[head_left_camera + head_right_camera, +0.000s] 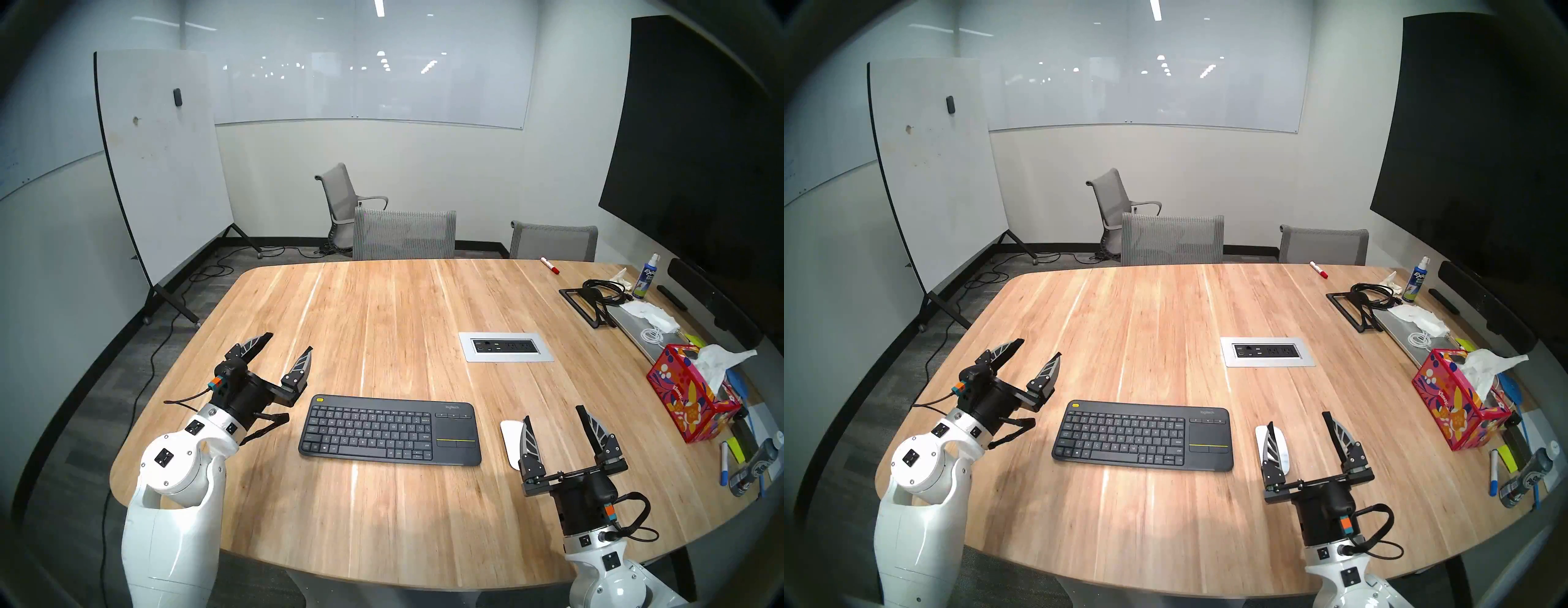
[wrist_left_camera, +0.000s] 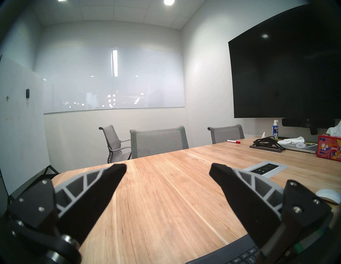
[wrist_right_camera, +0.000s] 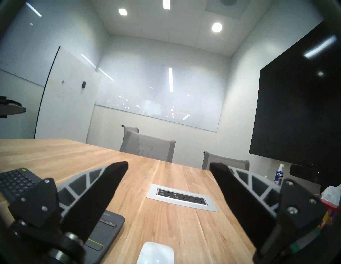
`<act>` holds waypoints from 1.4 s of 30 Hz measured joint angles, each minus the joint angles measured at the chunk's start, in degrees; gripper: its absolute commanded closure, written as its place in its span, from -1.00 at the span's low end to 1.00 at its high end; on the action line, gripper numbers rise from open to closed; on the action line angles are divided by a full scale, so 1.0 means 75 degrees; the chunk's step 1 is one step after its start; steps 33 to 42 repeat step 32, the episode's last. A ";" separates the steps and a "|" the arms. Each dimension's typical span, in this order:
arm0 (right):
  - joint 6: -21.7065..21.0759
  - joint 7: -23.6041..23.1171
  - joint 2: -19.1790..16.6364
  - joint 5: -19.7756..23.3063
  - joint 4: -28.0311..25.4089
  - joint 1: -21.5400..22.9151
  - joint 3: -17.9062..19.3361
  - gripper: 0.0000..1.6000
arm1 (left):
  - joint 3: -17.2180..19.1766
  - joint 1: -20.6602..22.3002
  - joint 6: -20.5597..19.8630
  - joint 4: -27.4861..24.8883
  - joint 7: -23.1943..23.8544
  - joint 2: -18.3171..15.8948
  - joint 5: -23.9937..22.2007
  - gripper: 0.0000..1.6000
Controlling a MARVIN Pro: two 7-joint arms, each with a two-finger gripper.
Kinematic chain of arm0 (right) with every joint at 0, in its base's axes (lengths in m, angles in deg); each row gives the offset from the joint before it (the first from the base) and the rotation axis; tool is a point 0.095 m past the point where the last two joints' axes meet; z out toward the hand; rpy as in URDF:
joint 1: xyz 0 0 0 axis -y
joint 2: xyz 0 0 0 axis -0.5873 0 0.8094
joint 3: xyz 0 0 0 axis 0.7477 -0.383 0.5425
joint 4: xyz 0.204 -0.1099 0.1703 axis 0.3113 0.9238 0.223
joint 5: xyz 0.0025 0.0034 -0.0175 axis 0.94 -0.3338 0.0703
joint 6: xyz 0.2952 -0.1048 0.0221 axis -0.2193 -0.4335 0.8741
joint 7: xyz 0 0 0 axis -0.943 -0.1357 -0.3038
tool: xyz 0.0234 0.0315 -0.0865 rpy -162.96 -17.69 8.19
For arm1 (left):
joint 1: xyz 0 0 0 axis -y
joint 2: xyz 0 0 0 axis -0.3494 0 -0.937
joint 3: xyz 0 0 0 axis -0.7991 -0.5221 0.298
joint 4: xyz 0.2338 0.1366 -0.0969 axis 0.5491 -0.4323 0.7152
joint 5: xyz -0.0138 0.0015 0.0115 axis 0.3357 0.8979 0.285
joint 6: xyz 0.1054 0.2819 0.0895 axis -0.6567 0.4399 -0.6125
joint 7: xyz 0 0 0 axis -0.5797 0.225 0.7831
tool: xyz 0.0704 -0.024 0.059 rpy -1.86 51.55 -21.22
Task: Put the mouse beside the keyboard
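Observation:
The dark grey keyboard lies flat near the table's front, touchpad end to the right; it also shows in the right wrist view. The glossy white mouse lies on the table just right of the touchpad end, apart from the keyboard, partly behind my right gripper's inner finger. In the right wrist view the mouse is at the bottom, below the gap between the fingers. My right gripper is open and empty, raised above and just in front of the mouse. My left gripper is open and empty, left of the keyboard.
A silver power outlet panel is set in the table behind the mouse. A red tissue box, markers, a silver laptop, a black stand with cables and a spray bottle crowd the right edge. Grey chairs stand at the far side.

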 measured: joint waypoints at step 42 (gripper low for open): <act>0.0966 -0.0013 -0.0228 -0.0426 0.0090 -0.0201 0.0100 -1.00 | 0.0000 -0.0002 -0.0001 -0.0002 -0.0001 0.0000 0.0001 -1.00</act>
